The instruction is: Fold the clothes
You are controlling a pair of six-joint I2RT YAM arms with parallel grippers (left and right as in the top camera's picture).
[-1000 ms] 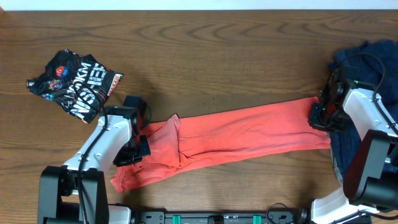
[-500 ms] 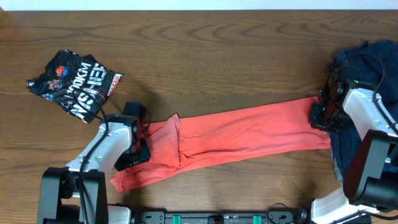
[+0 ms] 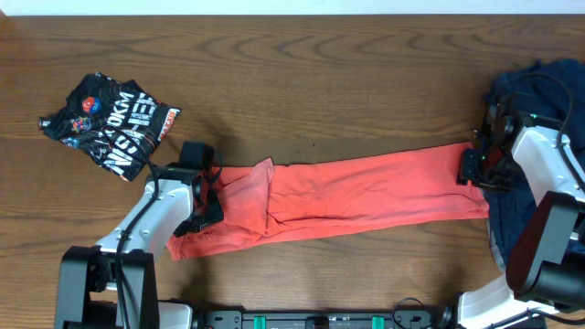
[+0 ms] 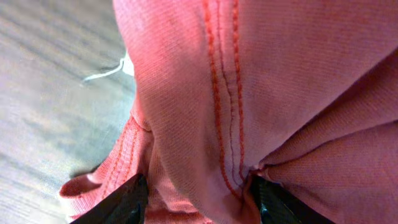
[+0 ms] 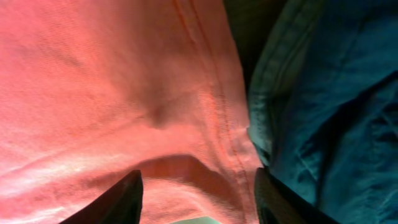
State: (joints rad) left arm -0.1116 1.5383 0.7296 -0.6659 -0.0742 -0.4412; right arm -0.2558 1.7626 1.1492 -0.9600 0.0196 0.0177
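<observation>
The coral-red T-shirt (image 3: 356, 192) lies on the table as a long strip running left to right. My left gripper (image 3: 208, 194) stands over its crumpled left end. In the left wrist view the jaws (image 4: 198, 183) are spread, and stitched red cloth (image 4: 205, 93) bunches loosely between the two dark fingers (image 4: 121, 202). My right gripper (image 3: 473, 169) sits at the strip's right end, its jaws (image 5: 198, 174) open over the hem (image 5: 217, 99). No lettering shows on the strip.
A folded black printed T-shirt (image 3: 110, 123) lies at the back left. A heap of navy shirts (image 3: 539, 91) fills the right edge, right beside the right gripper and touching the red hem (image 5: 323, 112). Brown wooden table (image 3: 320, 82) runs behind the strip.
Both grippers have gone from shut to open, letting go of the red shirt. Its left end has shifted up and straightened, so the strip lies flatter.
</observation>
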